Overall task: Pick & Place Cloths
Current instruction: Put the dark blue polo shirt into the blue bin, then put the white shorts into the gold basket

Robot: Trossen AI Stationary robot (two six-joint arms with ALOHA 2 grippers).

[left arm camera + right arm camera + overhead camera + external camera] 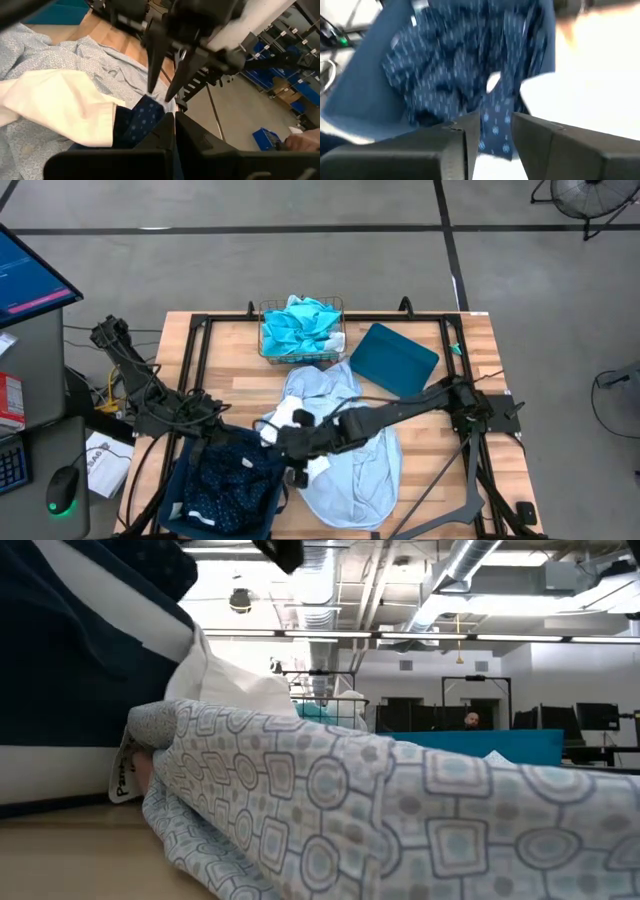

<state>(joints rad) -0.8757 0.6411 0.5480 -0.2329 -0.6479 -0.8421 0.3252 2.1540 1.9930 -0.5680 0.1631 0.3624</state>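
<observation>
The right gripper (296, 463) is stretched across the table to the rim of the dark blue plastic bin (172, 498) at the near left corner, where the navy white-dotted garment (228, 475) lies piled. A strip of that navy fabric is seen in the right wrist view running down between the narrowly parted fingers (454, 142), with the rest of the garment spread beyond them in the bin; whether the strip is actually pinched cannot be told. In the left wrist view the same gripper is seen with its two fingers angled down, tips close over a navy fold beside the white cloth (60, 107). The pale blue patterned garment (350, 460) lies under the right arm, its length running from the wire mesh basket (301, 332) (holding turquoise cloth) toward the near edge. The left gripper (174, 135) sits just beside, fingers pressed together on nothing visible. The low view is partly filled by fabric, so the contact point is hidden there.
</observation>
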